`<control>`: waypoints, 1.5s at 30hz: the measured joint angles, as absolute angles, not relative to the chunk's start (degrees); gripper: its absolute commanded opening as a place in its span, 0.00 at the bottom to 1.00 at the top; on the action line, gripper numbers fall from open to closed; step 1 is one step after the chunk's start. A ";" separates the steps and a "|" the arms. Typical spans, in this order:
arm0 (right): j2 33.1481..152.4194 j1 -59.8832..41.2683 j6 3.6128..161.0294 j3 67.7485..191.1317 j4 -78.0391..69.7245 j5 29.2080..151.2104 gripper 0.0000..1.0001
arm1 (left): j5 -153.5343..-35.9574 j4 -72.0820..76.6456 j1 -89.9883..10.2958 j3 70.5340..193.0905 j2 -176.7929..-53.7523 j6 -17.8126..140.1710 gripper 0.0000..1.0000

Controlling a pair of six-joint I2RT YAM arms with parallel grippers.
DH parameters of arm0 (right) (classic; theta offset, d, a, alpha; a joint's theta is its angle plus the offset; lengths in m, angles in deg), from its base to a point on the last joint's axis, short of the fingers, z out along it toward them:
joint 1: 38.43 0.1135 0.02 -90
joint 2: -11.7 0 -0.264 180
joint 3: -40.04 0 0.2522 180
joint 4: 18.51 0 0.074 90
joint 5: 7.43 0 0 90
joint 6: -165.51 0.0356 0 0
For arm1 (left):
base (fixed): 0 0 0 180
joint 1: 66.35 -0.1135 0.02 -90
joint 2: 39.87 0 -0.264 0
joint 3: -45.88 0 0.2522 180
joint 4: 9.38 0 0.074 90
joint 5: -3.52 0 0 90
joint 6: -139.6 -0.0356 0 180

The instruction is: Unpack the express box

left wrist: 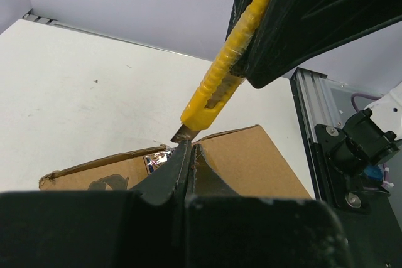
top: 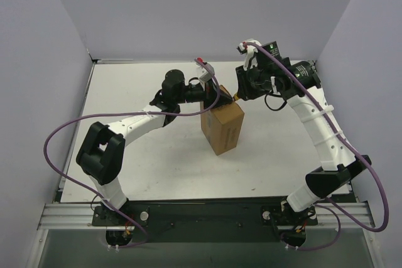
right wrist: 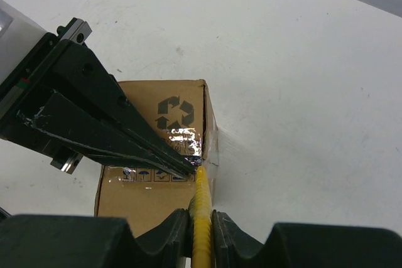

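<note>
White table [right wrist: 301, 92], recycling-marked express box [right wrist: 141, 199]

I count one cardboard box [top: 223, 127] on the one tabletop [top: 157, 174]. For tools I see a single yellow knife [left wrist: 226, 67]. There are two arms, the left arm [top: 125, 130] and the right arm [top: 320, 130]. Each carries one pincer, so two in all: the left pincer [left wrist: 188, 155] and the right pincer [right wrist: 201, 218]. I make out two purple cables, a left cable [top: 53, 149] and a right cable [top: 377, 186].

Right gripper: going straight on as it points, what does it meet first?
Likely the express box: the yellow knife in the right gripper has its tip at the taped top edge, beside the shut left gripper.
</note>
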State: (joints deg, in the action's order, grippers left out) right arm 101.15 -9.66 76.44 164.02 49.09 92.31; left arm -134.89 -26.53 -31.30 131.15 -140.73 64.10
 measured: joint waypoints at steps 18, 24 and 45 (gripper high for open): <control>97.31 -10.64 72.24 156.30 42.56 93.20 0.00 | -135.21 -26.29 -31.60 129.18 -139.44 58.72 0.00; 94.20 -10.16 67.89 152.68 40.57 92.26 0.00 | -137.68 -24.17 -31.60 128.98 -138.93 53.68 0.00; 93.66 -9.18 68.04 153.64 40.90 88.79 0.00 | -138.21 -19.43 -31.54 129.01 -137.45 46.97 0.00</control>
State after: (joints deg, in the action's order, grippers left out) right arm 93.66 -9.18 68.04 153.64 40.90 88.79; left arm -138.21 -19.43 -31.54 129.01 -137.45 46.97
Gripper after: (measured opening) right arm 0.191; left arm 0.022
